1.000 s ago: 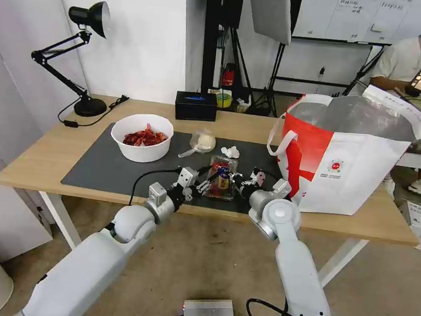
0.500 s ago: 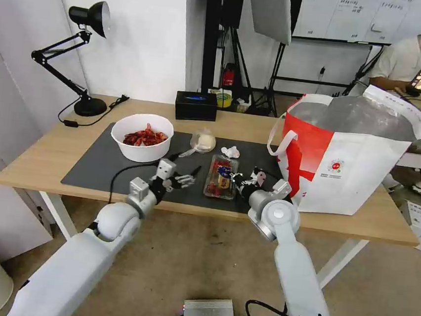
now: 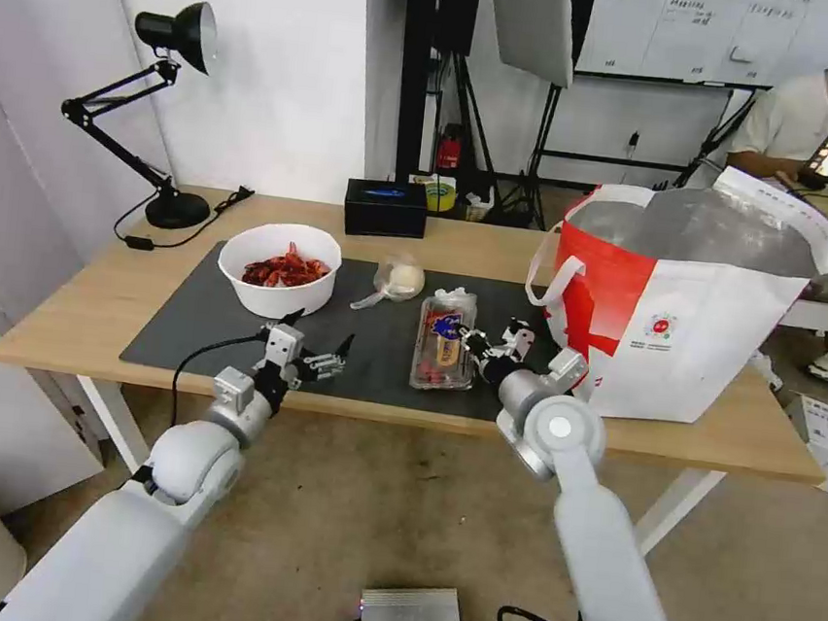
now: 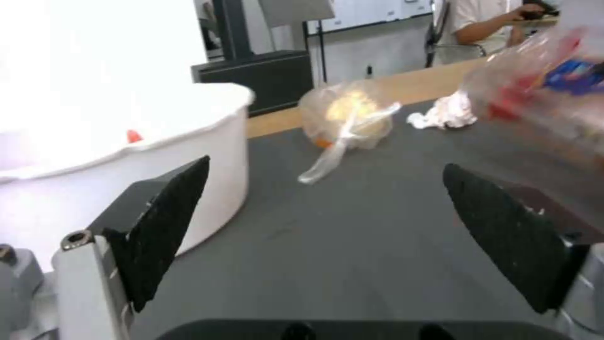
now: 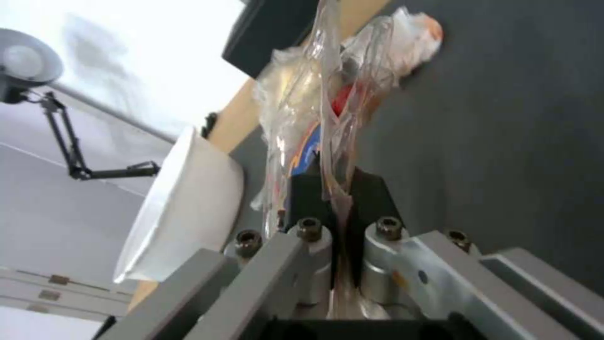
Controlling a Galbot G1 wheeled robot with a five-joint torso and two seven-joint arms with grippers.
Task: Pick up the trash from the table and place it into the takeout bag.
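Right gripper pinching the edge of the clear plastic clamshell tray, pads pressed together on the thin plastic in the right wrist view; tray lifted and tilted over the dark grey mat, at 9 o'clock from the takeout bag. Left gripper spread wide and holding nothing, low over the mat at 6 o'clock from the white bowl of crayfish shells. Knotted clear plastic bag at 3 o'clock from the bowl, lying on the mat. Crumpled white tissue beside the knotted bag, close by the raised tray. Black tissue box at 12 o'clock from the knotted bag, on bare wood of the table.
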